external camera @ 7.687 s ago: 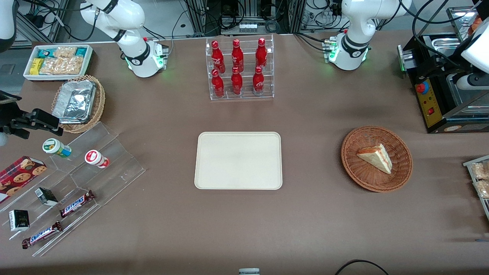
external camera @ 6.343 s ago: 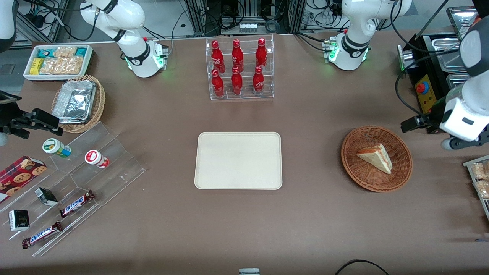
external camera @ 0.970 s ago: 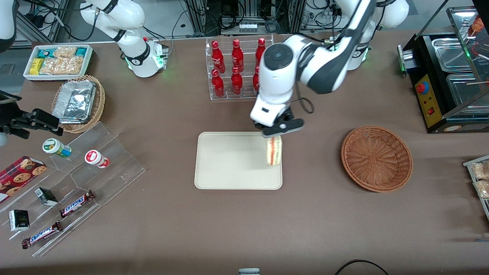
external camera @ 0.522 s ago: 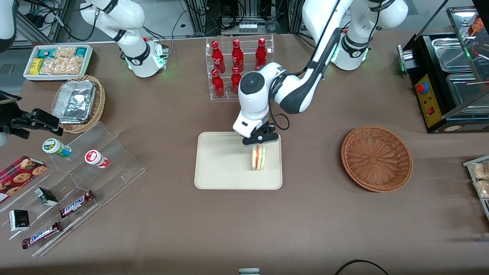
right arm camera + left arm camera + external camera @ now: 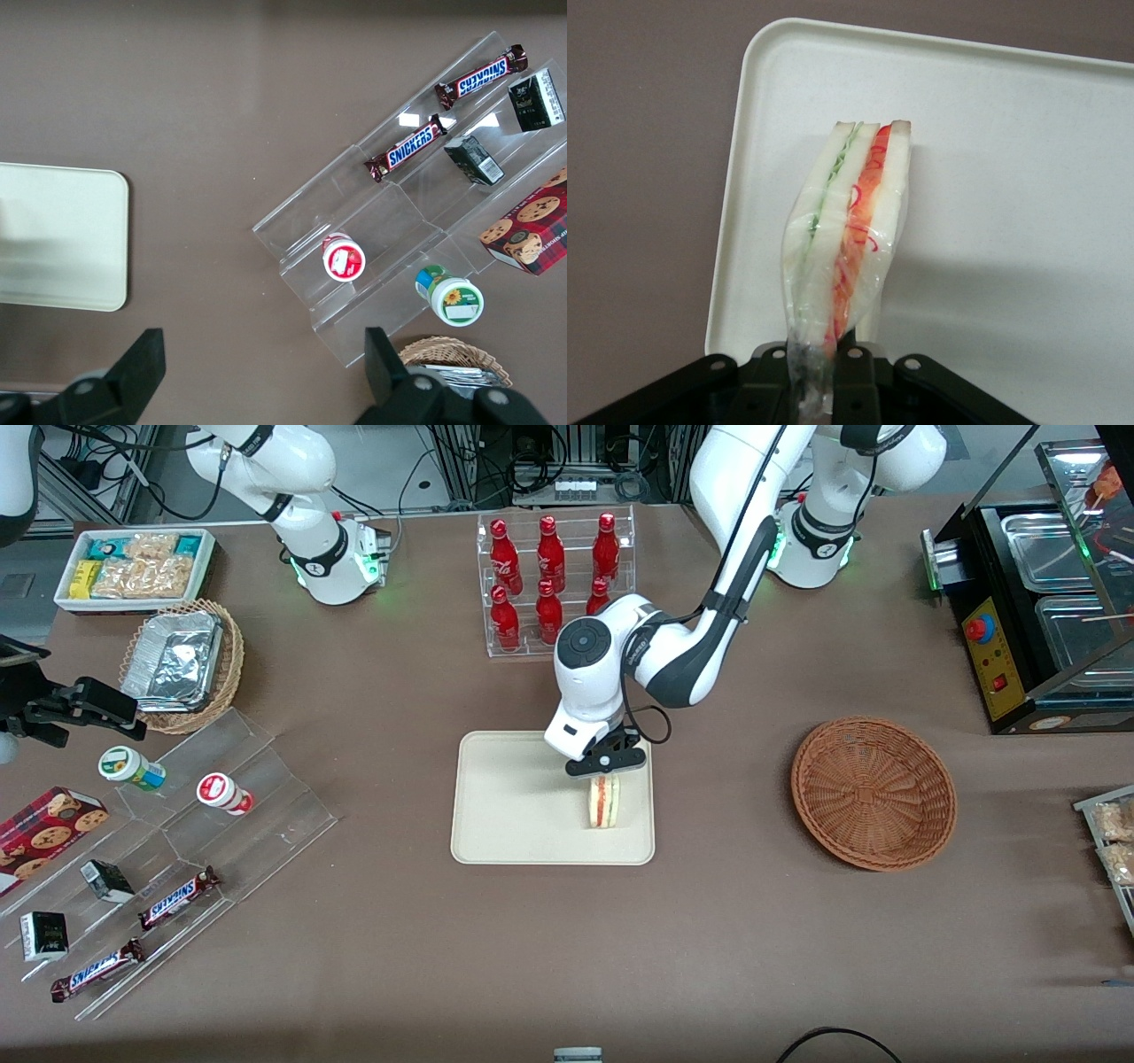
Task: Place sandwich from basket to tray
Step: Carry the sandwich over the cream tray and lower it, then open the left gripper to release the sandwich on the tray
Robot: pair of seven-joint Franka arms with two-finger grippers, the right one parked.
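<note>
Wrapped sandwich (image 5: 604, 811) upright in gripper (image 5: 606, 769) over cream tray (image 5: 514, 815); wicker basket (image 5: 873, 793) toward working arm's end.

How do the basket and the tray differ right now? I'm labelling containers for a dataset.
The basket is round, woven reddish-brown wicker; the tray is a flat, smooth, cream rectangle with rounded corners. The basket is bowl-shaped, while the tray has only a low rim. The basket holds nothing; over the tray the tool grips the sandwich, standing on edge. Both rest on the brown table.
</note>
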